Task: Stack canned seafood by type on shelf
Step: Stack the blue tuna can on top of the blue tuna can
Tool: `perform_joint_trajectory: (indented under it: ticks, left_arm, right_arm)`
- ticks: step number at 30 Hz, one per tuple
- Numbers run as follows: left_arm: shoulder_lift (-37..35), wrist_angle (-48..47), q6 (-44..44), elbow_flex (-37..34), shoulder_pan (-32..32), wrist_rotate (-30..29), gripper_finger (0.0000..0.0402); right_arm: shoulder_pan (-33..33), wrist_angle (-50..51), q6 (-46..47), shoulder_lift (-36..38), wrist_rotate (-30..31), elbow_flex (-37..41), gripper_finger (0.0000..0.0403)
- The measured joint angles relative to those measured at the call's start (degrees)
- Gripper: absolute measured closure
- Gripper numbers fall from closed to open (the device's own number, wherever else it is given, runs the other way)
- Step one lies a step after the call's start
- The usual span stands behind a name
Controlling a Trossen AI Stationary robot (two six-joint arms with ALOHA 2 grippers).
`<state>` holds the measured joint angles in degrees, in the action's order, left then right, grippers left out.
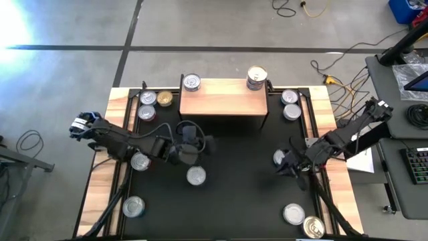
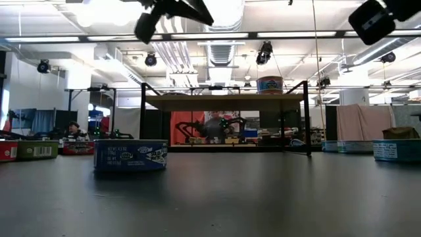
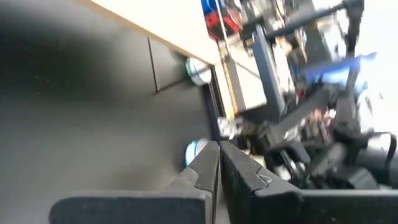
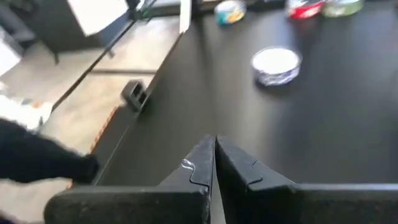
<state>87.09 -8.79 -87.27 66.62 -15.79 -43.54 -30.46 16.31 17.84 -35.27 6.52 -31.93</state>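
Shelf [image 1: 223, 97] sits at the far middle of the counter [image 1: 101, 174], on a black mat [image 1: 241, 161]. Two tins are on it: one silver-topped at its left far corner [image 1: 192, 82], and a short stack at its right far corner [image 1: 257, 77]; low view shows that stack with a blue and red label [image 2: 270, 84], text unreadable.

Other tins are spread on the mat: three left of the shelf [image 1: 148, 105], one of them gold-topped [image 1: 164, 99]; two right of the shelf [image 1: 291, 105]; one mid-mat [image 1: 196, 175]; one near the left arm [image 1: 140, 161]; one near-left [image 1: 133, 207]; two near-right [image 1: 301, 219].

Closest tin in low view [image 2: 130, 155] has a blue side label with white print, too small to read. Red and green tins show at the left edge [image 2: 26, 150].

Left gripper [image 1: 208, 142] hangs above the mat just in front of the shelf, fingers pressed together, holding nothing. Right gripper [image 1: 281, 166] is over the right side of the mat beside a tin [image 1: 279, 157], also closed and empty.
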Motion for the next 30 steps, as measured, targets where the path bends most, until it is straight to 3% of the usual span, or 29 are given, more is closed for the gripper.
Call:
perform_joint_trajectory:
  ticks: [7, 12, 16, 20, 30]
  left_arm:
    - [2.71, 4.8, -3.26, 3.23, 2.11, 0.58, 0.0401]
    - [7.24, -9.11, -2.3, 13.92, 2.99, 0.2, 0.0401]
    - [11.43, -21.32, -6.77, 21.5, 4.92, 4.91, 0.0401]
    - [14.54, -21.75, -5.92, 25.48, 6.68, 15.16, 0.0401]
    - [14.67, -22.44, -0.71, 27.04, 5.82, 15.53, 0.0401]
  right_arm:
    - [1.01, 8.63, -1.79, 11.68, -1.57, -0.1, 0.0394]
    - [1.01, 15.9, -2.79, 17.13, -1.55, -0.1, 0.0394]
    - [1.01, 16.22, -3.93, 17.78, -1.47, 0.17, 0.0394]
    - [1.0, 15.02, -4.3, 17.39, -1.01, 0.38, 0.0394]
    - [1.01, 14.54, -4.84, 19.44, 3.06, 0.38, 0.0394]
